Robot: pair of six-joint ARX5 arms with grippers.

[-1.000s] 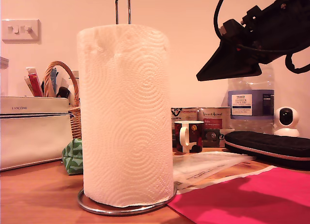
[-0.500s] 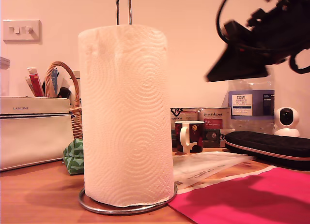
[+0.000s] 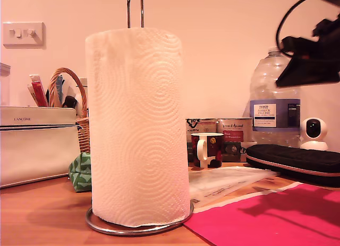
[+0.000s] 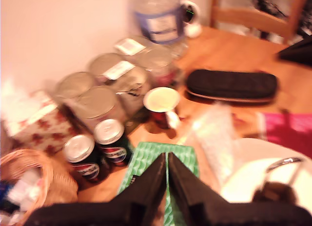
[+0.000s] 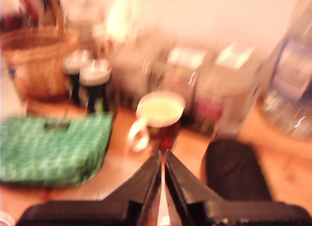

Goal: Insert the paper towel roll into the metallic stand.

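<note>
Readable on the cream case (image 3: 37,145) at the exterior view's left: "LANCOME"; on the blue label of the big clear water bottle (image 3: 275,105) toward that view's right: "TESCO", smaller lines beneath too fine to read. Pepsi-style red, white and blue marks on two dark drink cans (image 4: 100,150) in the first wrist view. One paper towel roll (image 3: 137,124): tall, white, embossed with swirls and rings, a ragged lower edge, standing upright and seated on the metallic stand (image 3: 135,8), chrome loop poking out above the top, round ring base (image 3: 114,228) encircling the foot on the wooden table (image 3: 42,214). Same roll top and loop at the edge of the first wrist view (image 4: 265,179). One dark mug (image 3: 207,149) with a white handle behind the roll, just in front of several lidded tins (image 3: 234,132), labels unreadable. One wicker basket (image 3: 69,105), one green patterned pouch (image 3: 81,171), one long black zip case (image 3: 295,162), one small white camera (image 3: 314,132), one pink mat (image 3: 276,217), one wall switch (image 3: 22,33). One dark arm (image 3: 311,54) up in the exterior view's upper right, well apart from the roll; which arm, unclear. My first gripper (image 4: 166,170): fingers pressed together, nothing between. My second gripper (image 5: 162,162): fingers likewise together and bare, above the mug, view blurred.
</note>
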